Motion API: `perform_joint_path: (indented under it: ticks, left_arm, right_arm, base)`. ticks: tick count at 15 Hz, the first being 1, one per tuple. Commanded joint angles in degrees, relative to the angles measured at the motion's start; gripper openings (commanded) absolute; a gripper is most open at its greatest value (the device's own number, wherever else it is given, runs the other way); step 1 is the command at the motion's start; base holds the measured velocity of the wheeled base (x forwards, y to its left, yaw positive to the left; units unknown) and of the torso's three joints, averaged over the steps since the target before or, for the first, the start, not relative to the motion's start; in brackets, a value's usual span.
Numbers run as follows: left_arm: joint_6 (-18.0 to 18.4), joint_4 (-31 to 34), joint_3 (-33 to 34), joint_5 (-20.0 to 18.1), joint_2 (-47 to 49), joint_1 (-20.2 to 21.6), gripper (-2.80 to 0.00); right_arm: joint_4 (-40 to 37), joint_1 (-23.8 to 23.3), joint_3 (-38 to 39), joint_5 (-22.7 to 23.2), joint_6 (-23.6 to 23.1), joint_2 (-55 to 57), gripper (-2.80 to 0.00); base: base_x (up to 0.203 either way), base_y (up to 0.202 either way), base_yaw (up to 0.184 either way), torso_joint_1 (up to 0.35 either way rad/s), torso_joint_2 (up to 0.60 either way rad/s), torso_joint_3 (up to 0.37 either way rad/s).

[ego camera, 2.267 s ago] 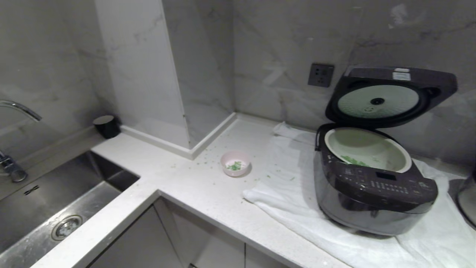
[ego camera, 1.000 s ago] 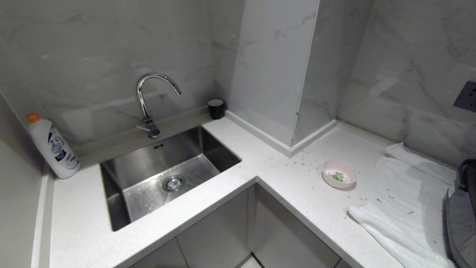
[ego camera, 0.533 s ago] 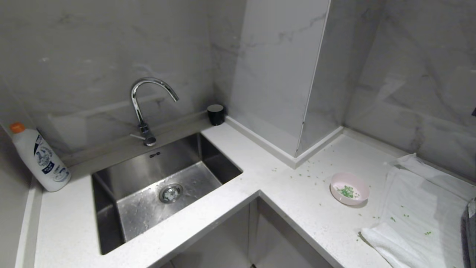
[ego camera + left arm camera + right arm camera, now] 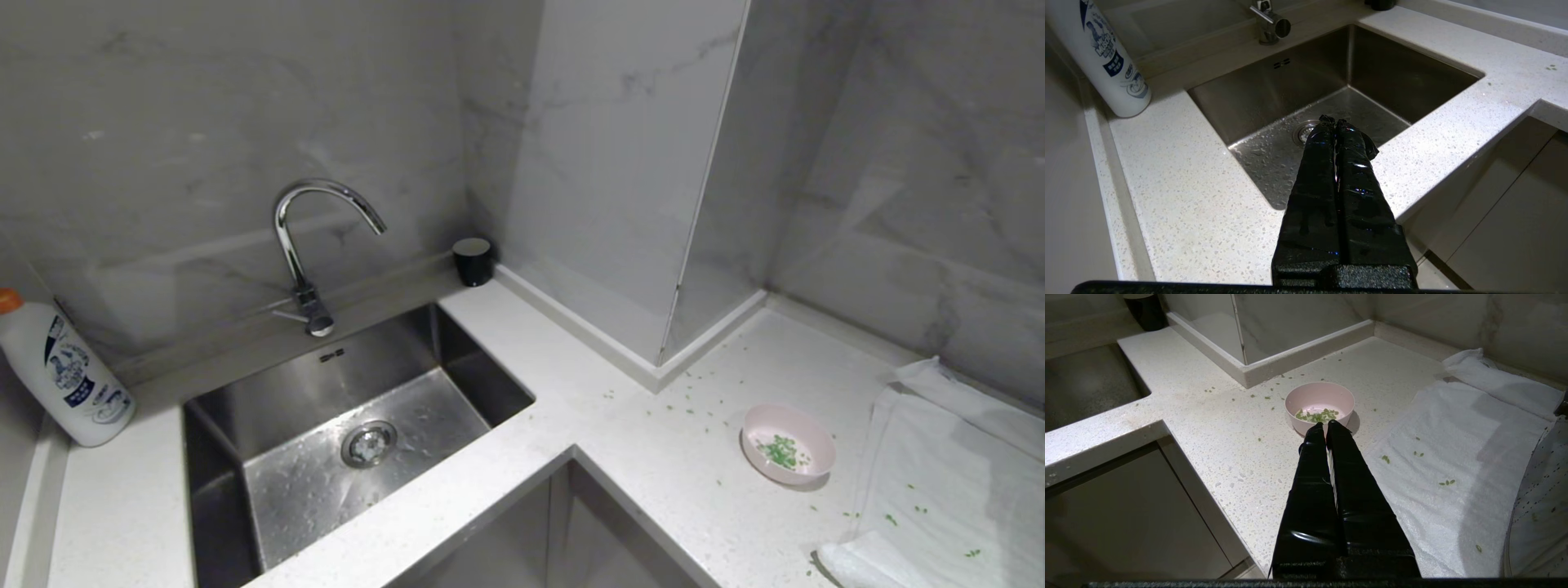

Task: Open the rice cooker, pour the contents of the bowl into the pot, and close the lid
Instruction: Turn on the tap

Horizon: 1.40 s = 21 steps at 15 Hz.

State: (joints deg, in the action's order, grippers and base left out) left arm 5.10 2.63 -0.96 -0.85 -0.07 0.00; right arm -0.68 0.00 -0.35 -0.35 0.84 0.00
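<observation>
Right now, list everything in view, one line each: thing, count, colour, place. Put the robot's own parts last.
bowl: one, pale pink, on the counter between the sink and the towel.
contents of the bowl: a small heap, bright green, inside the bowl; loose bits also lie on the counter and towel.
towel: one, white, spread on the counter right of the bowl.
sink: one, steel, set into the counter at left.
tap: one, chrome, behind the sink.
bottle: one, white with orange cap, far left.
cup: one, black, against the wall behind the sink.
counter: one, white speckled.
left gripper: black fingers shut, over the sink.
right gripper: black fingers shut, in front of the bowl, empty.
</observation>
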Motion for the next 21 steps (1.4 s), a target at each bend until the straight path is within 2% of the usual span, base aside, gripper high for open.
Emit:
perform_joint_path:
  ticks: [1, 2, 4, 6, 8, 11, 13, 15, 17, 21]
  left_arm:
    - [0.2, 0.0, 0.0, -0.1, 0.0, 0.1, -2.8]
    - [0.1, 0.0, 0.1, -0.1, 0.0, 0.1, -2.8]
    - [-2.4, 0.3, -0.4, 0.9, -0.1, 0.2, -2.8]
    - [-2.6, 0.2, -2.8, 1.3, 3.4, 0.3, -2.8]
    - [-3.1, -2.4, -5.9, 1.1, 11.3, 0.7, -2.8]
    - [-3.6, -12.1, -9.5, 1.0, 29.1, 1.0, -2.8]
    - [-5.3, -18.3, -13.8, 1.1, 42.7, 0.8, -2.8]
    - [-9.3, -22.1, -20.4, 1.3, 55.4, 0.2, -2.8]
    - [-15.1, -24.4, -28.2, 2.5, 68.2, -0.8, -2.8]
    - [-25.2, -26.4, -40.3, 10.9, 91.8, -2.7, -2.8]
  right_arm:
    - [0.0, 0.0, 0.0, 0.0, 0.0, 0.0, -2.8]
    - [0.0, 0.0, 0.0, 0.0, 0.0, 0.0, -2.8]
    - [0.0, 0.0, 0.0, 0.0, 0.0, 0.0, -2.8]
    - [0.0, 0.0, 0.0, 0.0, 0.0, 0.0, -2.8]
    - [0.0, 0.0, 0.0, 0.0, 0.0, 0.0, -2.8]
    - [0.0, 0.0, 0.0, 0.0, -0.1, 0.0, -2.8]
    - [0.0, 0.0, 0.0, 0.0, -0.1, 0.0, -2.8]
    - [0.0, 0.0, 0.0, 0.0, -0.1, 0.0, -2.8]
    - [0.0, 0.0, 0.0, 0.0, -0.1, 0.0, -2.8]
    - [0.0, 0.0, 0.0, 0.0, -0.1, 0.0, -2.8]
  base:
    - [0.0, 0.0, 0.0, 0.0, 0.0, 0.0]
    - [0.0, 0.0, 0.0, 0.0, 0.0, 0.0]
    - [0.0, 0.0, 0.0, 0.0, 0.0, 0.0]
    - [0.0, 0.0, 0.0, 0.0, 0.0, 0.0]
    - [0.0, 0.0, 0.0, 0.0, 0.0, 0.0]
    - [0.0, 0.0, 0.0, 0.0, 0.0, 0.0]
    - [0.0, 0.0, 0.0, 0.0, 0.0, 0.0]
    - [0.0, 0.0, 0.0, 0.0, 0.0, 0.0]
    - [0.0, 0.0, 0.0, 0.0, 0.0, 0.0]
    - [0.0, 0.0, 0.0, 0.0, 0.0, 0.0]
